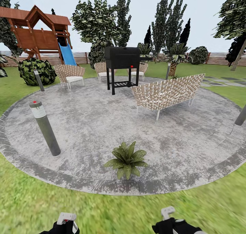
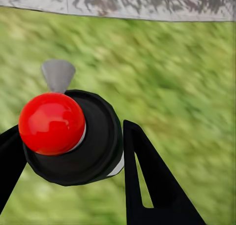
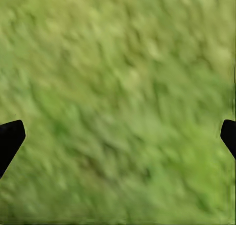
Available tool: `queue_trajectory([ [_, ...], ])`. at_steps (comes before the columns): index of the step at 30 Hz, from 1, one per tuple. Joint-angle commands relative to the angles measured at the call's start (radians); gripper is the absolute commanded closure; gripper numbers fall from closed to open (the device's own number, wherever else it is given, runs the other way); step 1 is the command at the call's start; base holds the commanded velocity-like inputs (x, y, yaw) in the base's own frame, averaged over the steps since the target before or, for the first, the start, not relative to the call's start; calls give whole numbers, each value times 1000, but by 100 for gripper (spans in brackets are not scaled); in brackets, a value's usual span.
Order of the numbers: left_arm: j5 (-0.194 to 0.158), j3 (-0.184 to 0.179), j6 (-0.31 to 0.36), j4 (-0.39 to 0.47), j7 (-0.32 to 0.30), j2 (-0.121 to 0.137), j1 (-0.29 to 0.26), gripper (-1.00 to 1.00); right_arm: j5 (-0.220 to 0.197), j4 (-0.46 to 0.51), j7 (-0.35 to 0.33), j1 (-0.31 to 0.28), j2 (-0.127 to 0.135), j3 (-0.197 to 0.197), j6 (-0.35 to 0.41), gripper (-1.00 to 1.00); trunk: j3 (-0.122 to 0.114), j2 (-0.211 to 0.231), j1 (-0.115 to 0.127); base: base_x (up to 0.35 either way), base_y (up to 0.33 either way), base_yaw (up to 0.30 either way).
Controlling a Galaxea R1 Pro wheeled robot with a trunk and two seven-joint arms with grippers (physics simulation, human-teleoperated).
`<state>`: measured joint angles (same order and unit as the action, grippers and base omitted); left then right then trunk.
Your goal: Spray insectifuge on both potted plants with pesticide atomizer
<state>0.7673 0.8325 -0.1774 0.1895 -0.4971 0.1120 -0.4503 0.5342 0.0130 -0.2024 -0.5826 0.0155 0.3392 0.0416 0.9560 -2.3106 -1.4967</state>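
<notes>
In the left wrist view the pesticide atomizer [image 2: 51, 122], a dark cylinder with a round red top and a grey nozzle, sits between the two black fingers of my left gripper [image 2: 73, 153], which is shut on it above the grass. My left gripper [image 1: 66, 222] hangs low at the near lawn in the head view. My right gripper [image 1: 168, 216] is beside it, and the wrist view shows it open [image 3: 118, 136] over bare grass. One potted plant [image 1: 127, 160], a low rosette of speckled green leaves, stands on the patio's [image 1: 102, 124] near edge, ahead of both grippers.
A tilted grey lamp post [image 1: 44, 128] stands left of the plant and another post [image 1: 241, 116] at the right edge. Farther back are a woven sofa [image 1: 167, 92], a black grill [image 1: 122, 61], woven chairs [image 1: 70, 75] and a wooden playset [image 1: 36, 36]. Lawn [image 1: 119, 210] surrounds the patio.
</notes>
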Motion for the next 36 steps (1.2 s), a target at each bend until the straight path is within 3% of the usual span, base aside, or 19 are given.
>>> queue_trajectory([
  [1, 10, 8, -5, 0, -3, 0, -1, 100, -70, 2, -5, 0, 1, -122, 4, -100, 1, 0, 0, 0, 0, 0],
  [2, 10, 8, -5, -1, -3, 0, -1, 100, -179, 4, -5, 0, 1, -208, 4, -100, 1, 0, 0, 0, 0, 0],
  [3, 10, 8, -5, -1, -3, 0, -1, 100, -326, 5, -5, 0, 2, -277, 4, -100, 1, 0, 0, 0, 0, 0],
  [5, 10, 8, -5, -1, -3, 0, -1, 100, -533, 4, -5, 0, 2, -356, 4, -100, 1, 0, 0, 0, 0, 0],
  [6, 10, 8, -5, -1, -3, 0, -1, 100, -649, 3, -5, 0, 3, -419, 4, -100, 1, 0, 0, 0, 0, 0],
  [7, 10, 8, -5, -1, -3, 0, -1, 100, -697, 3, -5, 0, 4, -456, 4, -100, 1, 0, 0, 0, 0, 0],
  [9, 10, 8, -5, -1, -3, 0, -1, 100, -747, 3, -5, 0, 6, -497, 4, -100, 1, 0, 0, 0, 0, 0],
  [14, 10, 8, -5, -1, -3, 0, -1, 100, -748, 2, -5, 0, 5, -532, 4, -100, 1, 0, 0, 0, 0, 0],
  [36, 9, 8, -5, -1, -3, -2, -1, 100, -746, 2, -5, 0, 4, -526, 3, -100, 1, 0, 0, 0, 0, 0],
])
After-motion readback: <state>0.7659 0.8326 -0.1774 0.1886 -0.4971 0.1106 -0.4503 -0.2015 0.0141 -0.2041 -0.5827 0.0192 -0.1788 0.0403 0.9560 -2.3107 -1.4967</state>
